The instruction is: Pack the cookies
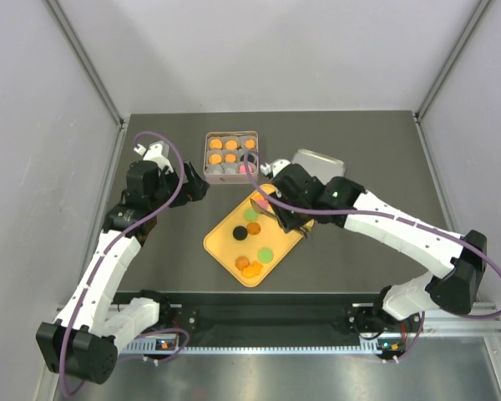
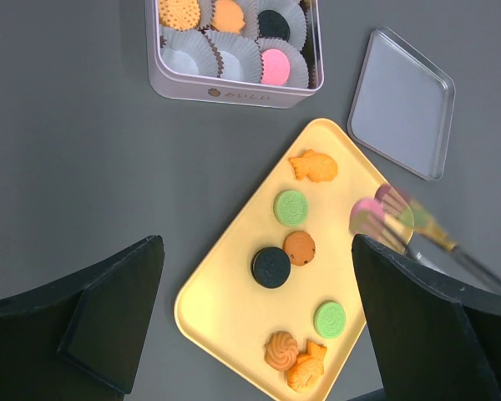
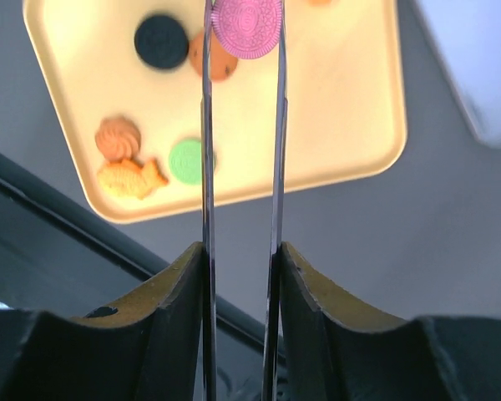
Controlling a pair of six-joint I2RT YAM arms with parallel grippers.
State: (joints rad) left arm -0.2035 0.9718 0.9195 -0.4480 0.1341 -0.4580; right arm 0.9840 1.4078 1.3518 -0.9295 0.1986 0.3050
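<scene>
Several cookies lie on a yellow tray [image 2: 225, 305]: a black one [image 2: 271, 267], green ones [image 2: 290, 206], orange ones [image 2: 313, 166]. A silver tin [image 2: 225, 92] of white paper cups holds orange, black and pink cookies; some cups are empty. My right gripper [image 3: 242, 251] is shut on metal tongs [image 3: 207, 167], whose tips pinch a pink cookie [image 3: 247, 27] above the tray's far right part; it is blurred in the left wrist view [image 2: 367, 213]. My left gripper [image 2: 255, 251] is open and empty, high over the table left of the tray. From above, the tin [image 1: 207, 159] is behind the tray [image 1: 221, 238].
The tin's lid [image 2: 403, 104] lies flat to the right of the tin, behind the right arm [image 1: 384, 219] in the top view. The dark table ends at a black rail along the near edge [image 1: 259, 305]. Grey walls close in the left, right and back.
</scene>
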